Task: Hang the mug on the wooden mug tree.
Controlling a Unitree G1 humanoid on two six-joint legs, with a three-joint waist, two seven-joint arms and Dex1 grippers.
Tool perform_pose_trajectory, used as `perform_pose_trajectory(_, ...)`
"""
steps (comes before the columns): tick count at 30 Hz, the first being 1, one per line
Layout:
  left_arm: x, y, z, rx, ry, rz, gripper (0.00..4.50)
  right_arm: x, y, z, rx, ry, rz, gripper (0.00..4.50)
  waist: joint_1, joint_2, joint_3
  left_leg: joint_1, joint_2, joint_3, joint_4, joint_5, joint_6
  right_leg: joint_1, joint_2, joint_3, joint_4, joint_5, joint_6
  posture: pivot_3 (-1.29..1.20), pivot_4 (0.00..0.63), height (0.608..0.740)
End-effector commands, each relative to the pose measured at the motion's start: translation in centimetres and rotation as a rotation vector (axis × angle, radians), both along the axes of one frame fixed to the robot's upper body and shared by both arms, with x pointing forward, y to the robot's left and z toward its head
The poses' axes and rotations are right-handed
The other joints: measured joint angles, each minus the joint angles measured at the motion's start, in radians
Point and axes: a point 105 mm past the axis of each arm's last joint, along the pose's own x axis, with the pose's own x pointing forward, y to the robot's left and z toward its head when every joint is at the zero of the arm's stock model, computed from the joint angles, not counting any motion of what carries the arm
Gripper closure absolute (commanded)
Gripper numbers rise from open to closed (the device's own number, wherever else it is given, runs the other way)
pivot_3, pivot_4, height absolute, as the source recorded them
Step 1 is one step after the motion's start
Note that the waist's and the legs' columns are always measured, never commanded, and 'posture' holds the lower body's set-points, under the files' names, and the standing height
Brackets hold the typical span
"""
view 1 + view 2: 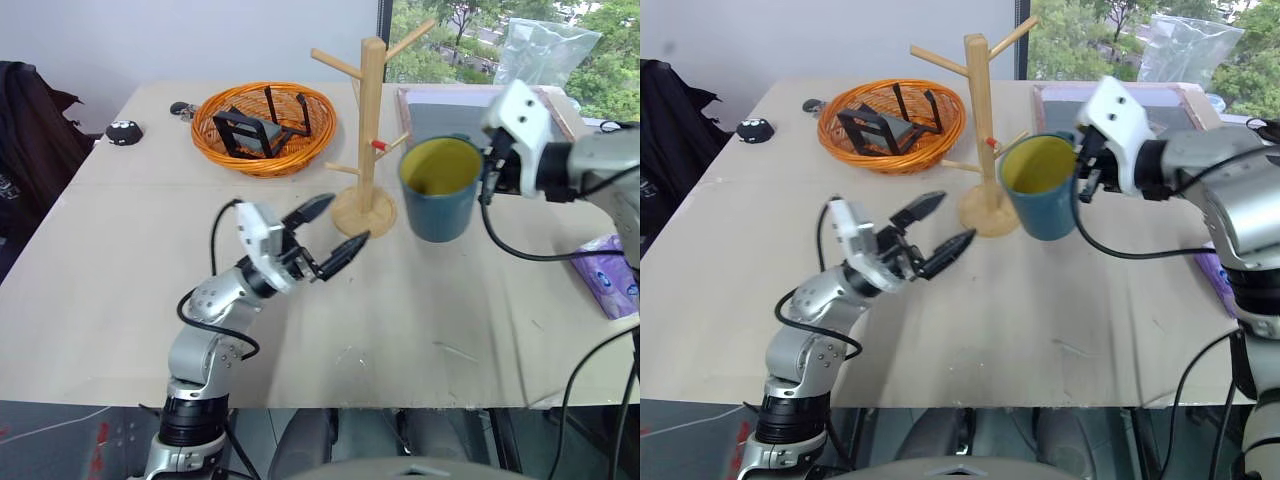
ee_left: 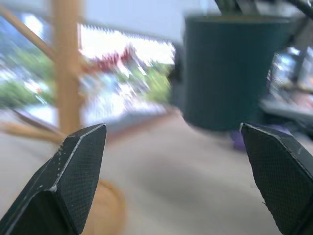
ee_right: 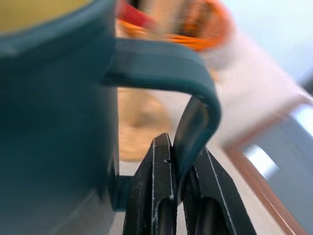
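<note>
Fingers of the right claw [image 3: 178, 196] are pinching the loop handle of the mug [image 1: 440, 190], closed flat on its outer strap, as the right wrist view shows. In the left eye view the dark teal mug is hanging upright at centre right of the frame, clear of the bench [image 1: 400, 330], its yellow inside facing up and its side just beside the wooden mug tree [image 1: 368, 130], near the lower peg with the red mark [image 1: 380, 145].

The left claw [image 1: 335, 228] is hovering open and empty at the centre of the frame, below and left of the tree's disc base, jaws spread toward it.

To do the step well, the handle's opening probably needs turning toward a free peg, since the claw is holding the very loop that has to slide over it; a slow tilt and a low approach along the peg's angle would suit. The light tree could tip, so the left claw might steady the base.

The mug's lettering is too faint to make out. Objects inside the orange wicker basket [image 1: 265, 125] at upper left are dark frames, hard to name. The purple tissue pack [image 1: 612, 275] is being cut off by the right edge.
</note>
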Motion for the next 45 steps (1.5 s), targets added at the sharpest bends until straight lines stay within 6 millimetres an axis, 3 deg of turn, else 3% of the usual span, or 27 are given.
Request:
perform_pose_trajectory(1,-1.1,1.2,1.9,-0.078,-0.108,0.054,0.0,0.2,1.9,2.0,-0.026,-0.03,0.022,4.44,0.007,0.0,0.0,0.0,0.0,0.0,0.0,0.0,0.0,0.0,0.0,0.0,0.0,0.0,0.0,0.0,0.15,0.74)
perform_pose_trajectory(9,-1.5,3.2,1.3,-0.071,-0.123,0.139,0.0,1.2,4.1,1.8,-0.066,-0.006,0.018,4.44,0.012,-0.001,0.0,-0.012,-0.002,-0.003,0.002,0.0,-0.001,-0.011,-0.001,-0.002,0.002,0.0,0.0,0.0,0.15,0.74)
perform_pose_trajectory(21,-1.4,3.3,0.6,-0.056,-0.111,0.133,0.0,3.0,4.2,2.0,-0.079,-0.042,-0.06,4.44,0.007,-0.001,-0.001,-0.015,-0.005,-0.001,0.0,0.0,-0.001,-0.016,-0.001,-0.002,0.002,0.0,0.0,0.0,0.15,0.74)
perform_pose_trajectory(29,-1.2,3.2,0.3,-0.054,-0.103,0.12,0.0,2.7,4.2,3.4,-0.008,-0.059,-0.076,0.81,0.006,-0.001,-0.001,-0.015,-0.005,-0.001,0.0,0.0,-0.001,-0.016,-0.001,-0.002,0.003,0.0,0.0,0.0,0.15,0.74)
perform_pose_trajectory(30,-1.2,3.2,0.2,-0.055,-0.102,0.118,0.0,2.7,4.1,3.5,0.001,-0.058,-0.081,0.6,0.006,-0.001,-0.001,-0.015,-0.005,-0.001,0.0,0.0,-0.001,-0.016,-0.001,-0.002,0.003,0.0,0.0,0.0,0.15,0.74)
perform_pose_trajectory(31,-1.2,3.2,0.2,-0.054,-0.101,0.115,0.0,2.6,3.9,3.7,0.011,-0.054,-0.085,0.01,0.007,-0.001,-0.001,-0.015,-0.005,-0.001,0.0,0.0,-0.001,-0.016,-0.001,-0.002,0.003,0.0,0.0,0.0,0.15,0.74)
perform_pose_trajectory(35,-1.2,3.1,-0.4,-0.039,-0.076,0.106,0.0,1.8,2.1,4.5,0.085,0.004,-0.08,0.01,0.008,-0.001,-0.001,-0.015,-0.005,-0.001,0.0,0.0,-0.001,-0.016,-0.001,-0.002,0.003,0.0,0.0,0.0,0.15,0.74)
perform_pose_trajectory(40,-1.0,2.9,-2.6,0.054,0.033,0.118,0.0,0.0,-1.6,3.6,0.196,0.085,-0.033,0.01,0.011,-0.003,-0.002,-0.015,-0.005,-0.002,0.0,0.0,0.0,-0.015,-0.001,-0.002,0.002,0.0,0.0,0.0,0.15,0.74)
perform_pose_trajectory(42,-0.7,3.2,-4.3,0.118,0.127,0.153,0.0,-1.3,-3.4,1.9,0.227,0.102,-0.007,0.01,0.013,-0.004,-0.003,-0.015,-0.005,-0.003,0.0,0.0,0.0,-0.015,-0.001,-0.003,0.002,0.0,0.0,0.0,0.15,0.74)
perform_pose_trajectory(45,-1.6,3.3,-6.3,0.187,0.24,0.135,0.0,-2.6,-5.6,-2.9,0.253,0.152,-0.073,0.01,0.01,-0.005,-0.003,-0.015,-0.005,0.0,0.0,0.0,0.0,-0.015,-0.001,0.0,0.003,0.0,0.0,0.0,0.15,0.74)
